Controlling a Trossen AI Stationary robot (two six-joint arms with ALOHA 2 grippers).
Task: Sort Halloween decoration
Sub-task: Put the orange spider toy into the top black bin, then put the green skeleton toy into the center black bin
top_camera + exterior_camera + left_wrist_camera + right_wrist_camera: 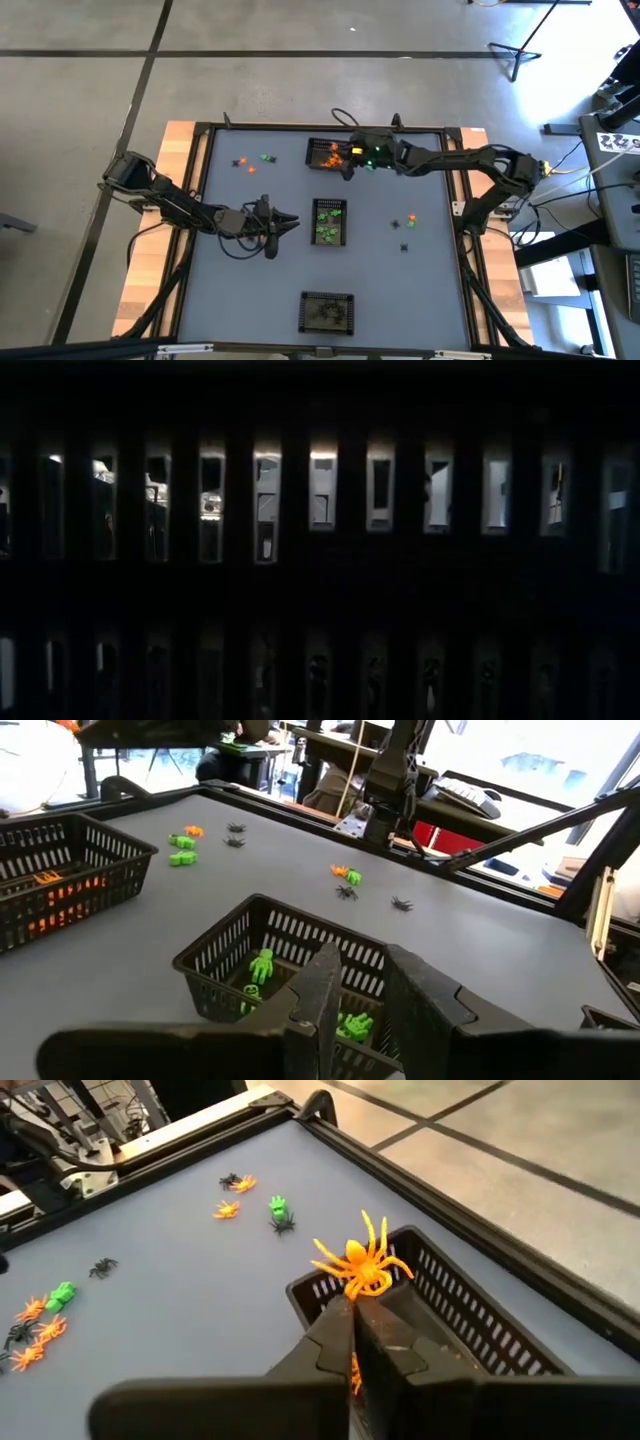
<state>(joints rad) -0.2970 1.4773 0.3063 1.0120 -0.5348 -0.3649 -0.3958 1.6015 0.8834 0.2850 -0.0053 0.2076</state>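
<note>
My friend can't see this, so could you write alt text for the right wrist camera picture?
The right gripper pinches an orange spider above a black mesh basket at the table's edge. Orange, green and black trinkets lie scattered on the grey table.

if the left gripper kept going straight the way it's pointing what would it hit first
Probably something at the far side of the table: the left gripper points over the middle basket holding green trinkets toward it, though how far off it is stays unclear.
</note>
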